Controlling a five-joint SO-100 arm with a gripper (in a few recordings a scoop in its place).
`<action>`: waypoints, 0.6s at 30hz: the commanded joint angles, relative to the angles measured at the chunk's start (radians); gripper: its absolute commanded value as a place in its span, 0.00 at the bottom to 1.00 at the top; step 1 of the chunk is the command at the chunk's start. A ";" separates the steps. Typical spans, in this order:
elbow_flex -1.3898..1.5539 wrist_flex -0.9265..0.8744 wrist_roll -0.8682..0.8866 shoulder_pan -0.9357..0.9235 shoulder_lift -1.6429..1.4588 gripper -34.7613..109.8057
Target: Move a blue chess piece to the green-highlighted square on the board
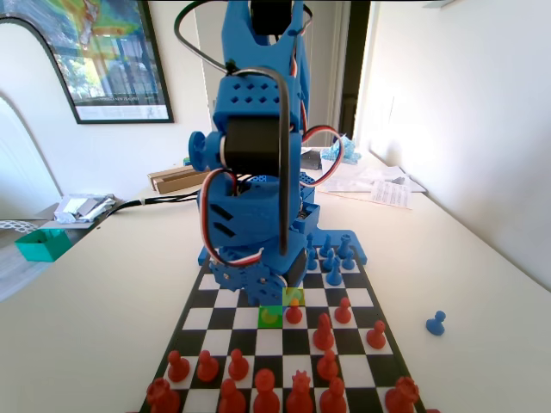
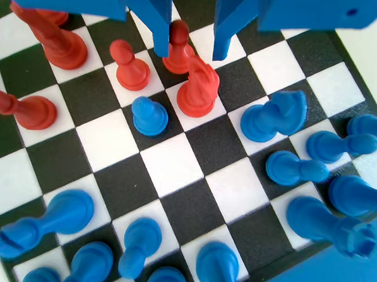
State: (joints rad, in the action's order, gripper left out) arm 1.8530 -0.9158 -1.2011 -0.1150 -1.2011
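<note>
Two jaws of the gripper [image 2: 190, 49] hang parted and empty above the board [image 2: 174, 172], with a red pawn [image 2: 178, 49] between them. Just below stands the blue chess piece [image 2: 149, 116], alone among red pieces, likely already delivered. In the fixed view, the green-highlighted square [image 1: 270, 317] lies at the arm's foot.

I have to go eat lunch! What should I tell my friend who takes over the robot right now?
Pincer: nearly closed, holding nothing, hanging over the red knight.
Blue chess piece: upright on a dark square of the board, free of the pincer, near that knight.
Green-highlighted square: just in front of the arm's base in the fixed view.
Done: cannot tell whether the pawn stands on green.
Left: check that; if not, grasp it and move it.
</note>
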 commanded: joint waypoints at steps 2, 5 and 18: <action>-0.040 -0.006 -0.029 -0.023 -0.103 0.27; -0.023 0.018 -0.040 -0.025 -0.103 0.25; -0.071 0.003 -0.028 -0.069 -0.140 0.25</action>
State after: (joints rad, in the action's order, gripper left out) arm 1.8500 -0.8836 -1.2272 -0.1473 -1.2164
